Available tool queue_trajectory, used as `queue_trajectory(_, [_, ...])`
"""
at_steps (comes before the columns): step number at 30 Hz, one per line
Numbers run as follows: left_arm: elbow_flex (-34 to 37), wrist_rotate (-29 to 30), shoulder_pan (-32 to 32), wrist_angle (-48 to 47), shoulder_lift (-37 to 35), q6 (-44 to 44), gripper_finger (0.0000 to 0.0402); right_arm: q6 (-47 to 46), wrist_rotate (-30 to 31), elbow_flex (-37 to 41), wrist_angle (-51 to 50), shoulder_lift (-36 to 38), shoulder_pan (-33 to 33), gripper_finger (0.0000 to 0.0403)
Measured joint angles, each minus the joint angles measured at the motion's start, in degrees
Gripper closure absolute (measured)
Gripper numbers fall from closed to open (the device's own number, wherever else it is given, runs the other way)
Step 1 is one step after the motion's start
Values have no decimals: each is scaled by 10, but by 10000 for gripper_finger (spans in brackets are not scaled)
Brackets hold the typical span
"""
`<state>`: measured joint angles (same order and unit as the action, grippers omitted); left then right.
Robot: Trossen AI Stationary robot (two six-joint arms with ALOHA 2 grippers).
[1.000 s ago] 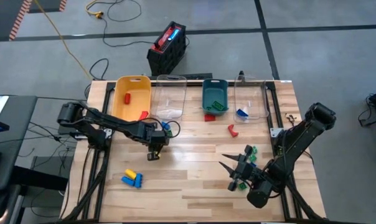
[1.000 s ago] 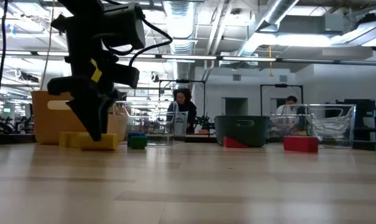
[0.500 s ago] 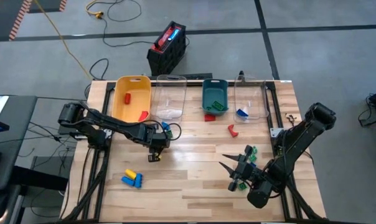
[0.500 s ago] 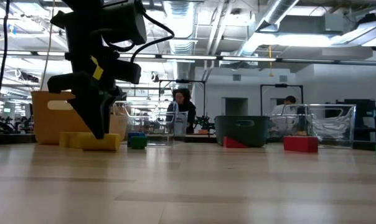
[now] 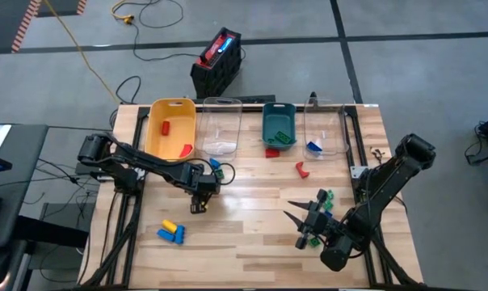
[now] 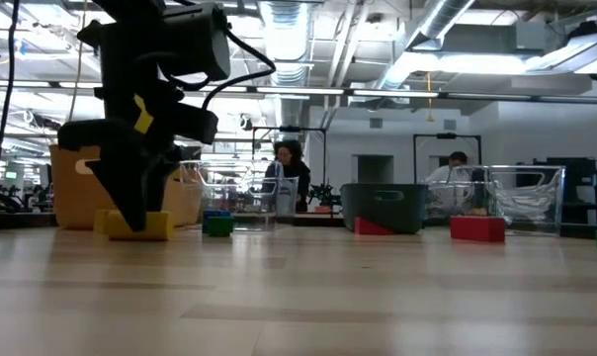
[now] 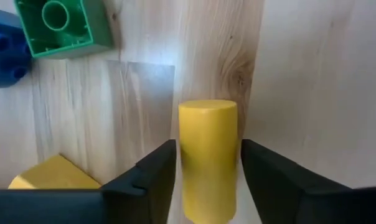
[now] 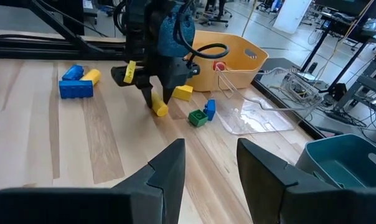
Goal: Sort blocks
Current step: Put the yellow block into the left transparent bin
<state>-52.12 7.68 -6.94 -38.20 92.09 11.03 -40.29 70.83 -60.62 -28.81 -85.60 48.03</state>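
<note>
My left gripper (image 5: 198,205) points down at the table's middle left, open around a yellow cylinder block (image 7: 207,155), also seen as yellow cylinder (image 8: 159,109). A yellow wedge block (image 7: 48,174), a green brick (image 7: 63,25) and a blue brick (image 7: 1,46) lie flat beside it. A blue brick and yellow cylinder pair (image 5: 171,232) lies near the table's near left. Two red blocks (image 5: 301,169) (image 5: 271,151) lie before the bins. My right gripper (image 8: 210,180) is open over the near right, touching nothing, with green blocks (image 5: 328,196) (image 5: 315,238) close by. My left gripper has the yellow cylinder between its two open fingers (image 7: 157,180), not yet pinched; they stand just off its curved sides (image 7: 183,162) near one end. The fingers come from above, pointing down. The cylinder lies on the table top.
Four bins stand in a row along the far edge: yellow bin (image 5: 157,129) with red blocks inside, clear bin (image 5: 221,105), teal bin (image 5: 267,121) holding a green brick, clear bin (image 5: 338,129) holding a blue one. Bare wood lies at the table's middle and near edge.
My left gripper has shifted slightly toward the table's left, staying low at the table top, and the yellow cylinder under it has moved the same way with it.
</note>
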Motion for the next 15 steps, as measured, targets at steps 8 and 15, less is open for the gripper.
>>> queue_trajectory(8, [0, 3, 0, -12, -1, 11, 267, 2, 0, 0, 6, 0, 4, 243])
queue_trajectory(15, [0, 21, -2, -17, -1, 14, 291, 3, 0, 0, 6, 0, 3, 243])
